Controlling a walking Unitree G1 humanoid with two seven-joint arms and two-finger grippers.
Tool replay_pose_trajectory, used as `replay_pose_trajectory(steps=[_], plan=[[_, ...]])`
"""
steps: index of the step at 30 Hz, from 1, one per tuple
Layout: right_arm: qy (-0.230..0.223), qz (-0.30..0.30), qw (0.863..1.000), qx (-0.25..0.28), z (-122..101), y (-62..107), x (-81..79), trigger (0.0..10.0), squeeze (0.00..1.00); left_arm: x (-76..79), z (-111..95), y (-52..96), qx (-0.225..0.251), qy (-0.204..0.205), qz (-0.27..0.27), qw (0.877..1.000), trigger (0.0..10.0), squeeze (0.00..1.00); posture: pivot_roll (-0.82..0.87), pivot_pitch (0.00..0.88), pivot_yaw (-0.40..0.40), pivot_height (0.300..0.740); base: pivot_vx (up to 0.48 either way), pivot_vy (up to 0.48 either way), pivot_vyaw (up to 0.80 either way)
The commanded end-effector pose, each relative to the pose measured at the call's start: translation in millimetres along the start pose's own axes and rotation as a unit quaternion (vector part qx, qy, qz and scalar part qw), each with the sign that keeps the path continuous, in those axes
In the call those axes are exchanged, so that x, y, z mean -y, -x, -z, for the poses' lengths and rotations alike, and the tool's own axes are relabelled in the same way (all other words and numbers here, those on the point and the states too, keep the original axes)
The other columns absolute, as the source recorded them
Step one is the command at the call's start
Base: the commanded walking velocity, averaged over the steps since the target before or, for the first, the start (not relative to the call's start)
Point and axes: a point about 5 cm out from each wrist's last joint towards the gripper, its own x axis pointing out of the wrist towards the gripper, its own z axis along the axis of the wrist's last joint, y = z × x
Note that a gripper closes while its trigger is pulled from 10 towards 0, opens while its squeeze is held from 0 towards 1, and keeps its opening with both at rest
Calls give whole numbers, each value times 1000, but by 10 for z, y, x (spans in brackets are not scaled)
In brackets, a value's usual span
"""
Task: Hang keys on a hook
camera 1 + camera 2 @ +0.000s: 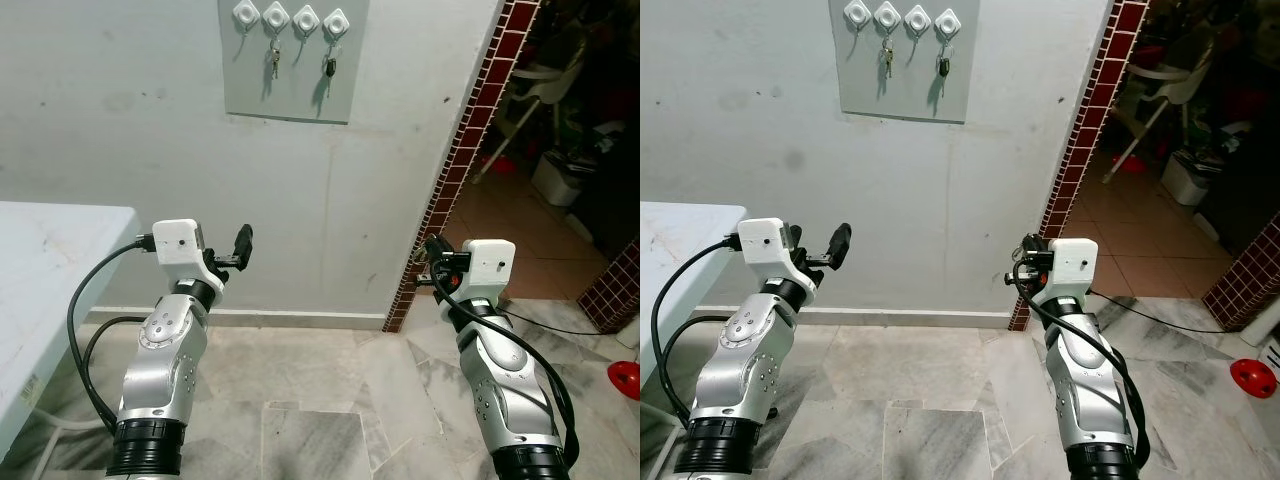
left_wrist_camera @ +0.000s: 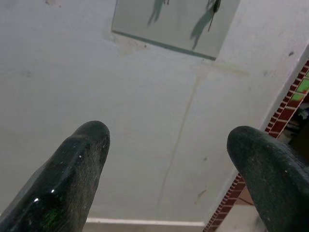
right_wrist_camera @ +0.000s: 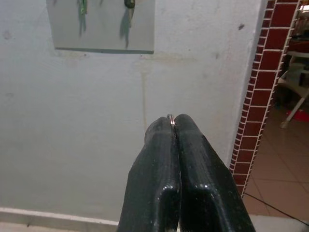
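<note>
A grey panel (image 1: 290,60) with four white hooks (image 1: 290,16) is mounted high on the wall. A key (image 1: 273,62) is hung from the second hook and a dark key (image 1: 329,67) from the fourth. The right gripper (image 3: 173,121) is held low before the wall, its fingers pressed together on a thin metal key ring (image 3: 170,117). The left gripper (image 2: 164,145) is raised alongside, fingers spread wide and empty, near a white worktop (image 1: 50,260).
</note>
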Motion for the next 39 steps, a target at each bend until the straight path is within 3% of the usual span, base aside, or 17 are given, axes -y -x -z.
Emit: replay_pose_trajectory(steps=[1, 12, 39], plan=[[7, 1, 1000, 12, -76, -6, 11, 10000, 0, 45, -55, -32, 1, -7, 13, 1000, 10000, 0, 9, 0, -72, 732, 0, 0, 0], [10, 0, 1000, 16, -97, 9, -1, 10000, 0, 83, -83, -23, 2, 8, 34, 999, 10000, 0, 7, 0, -70, 732, 70, 0, 0], [-9, -1, 999, 30, -110, 12, -58, 10000, 0, 99, -218, -35, 8, 12, 43, 999, 10000, 0, 32, 0, -48, 732, 358, 0, 0]])
